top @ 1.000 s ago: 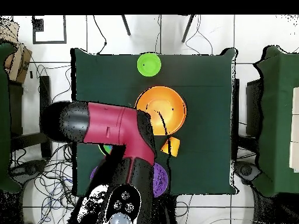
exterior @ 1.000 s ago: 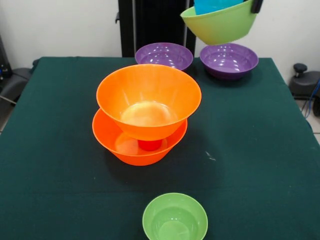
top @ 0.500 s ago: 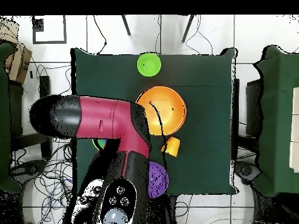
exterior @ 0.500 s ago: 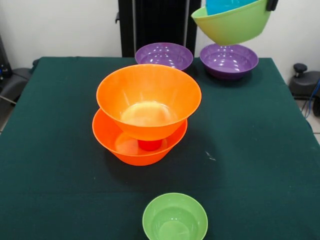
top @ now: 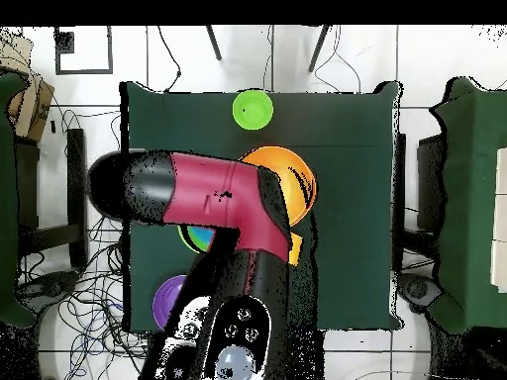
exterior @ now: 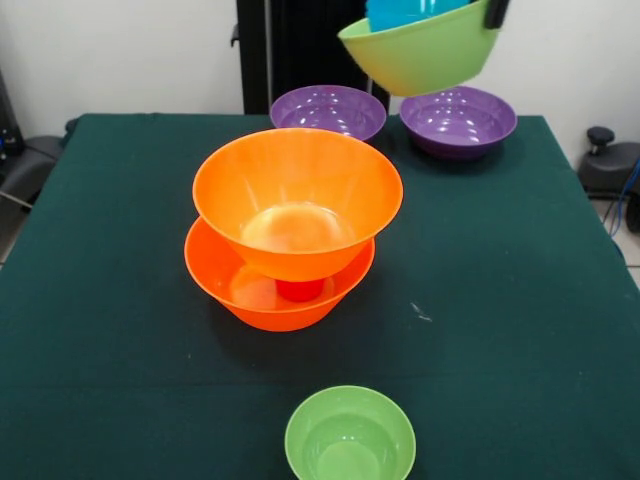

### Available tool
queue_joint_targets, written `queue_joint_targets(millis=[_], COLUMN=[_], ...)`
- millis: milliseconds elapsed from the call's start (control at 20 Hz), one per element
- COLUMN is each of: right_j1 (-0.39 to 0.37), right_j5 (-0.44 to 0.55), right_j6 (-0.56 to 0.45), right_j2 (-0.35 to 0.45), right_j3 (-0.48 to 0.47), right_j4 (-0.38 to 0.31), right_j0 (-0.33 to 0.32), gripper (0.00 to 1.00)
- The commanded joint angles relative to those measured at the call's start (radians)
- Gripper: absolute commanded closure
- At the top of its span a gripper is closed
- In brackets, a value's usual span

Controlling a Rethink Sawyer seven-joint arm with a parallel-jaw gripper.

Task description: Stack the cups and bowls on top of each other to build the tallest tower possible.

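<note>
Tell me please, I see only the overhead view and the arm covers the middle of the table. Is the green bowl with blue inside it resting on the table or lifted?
Observer: Lifted. In the front view the medium green bowl hangs tilted in the air, with a blue bowl inside it and the gripper at its rim.
Operator: I find only one purple bowl. Is there another?
Observer: Yes. A purple bowl and a second purple bowl stand side by side, both empty.
Operator: Is the orange bowl alone?
Observer: No. The upper orange bowl sits over a lower orange bowl, and a red cup shows between them.
</note>
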Motion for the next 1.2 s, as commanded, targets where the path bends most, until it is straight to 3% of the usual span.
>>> queue_joint_targets(millis=[50,600,1200], right_j1=[0.034,0.032,0.024], right_j5=[0.037,0.0,0.047], right_j6=[-0.218,-0.249,-0.244], right_j2=[0.138,0.209,0.264], right_j3=[-0.013,-0.007,-0.042], right_j4=[-0.109,-0.16,-0.198], right_j0=[-0.053,-0.11,-0.147], gripper=[1.0,1.0,1.0])
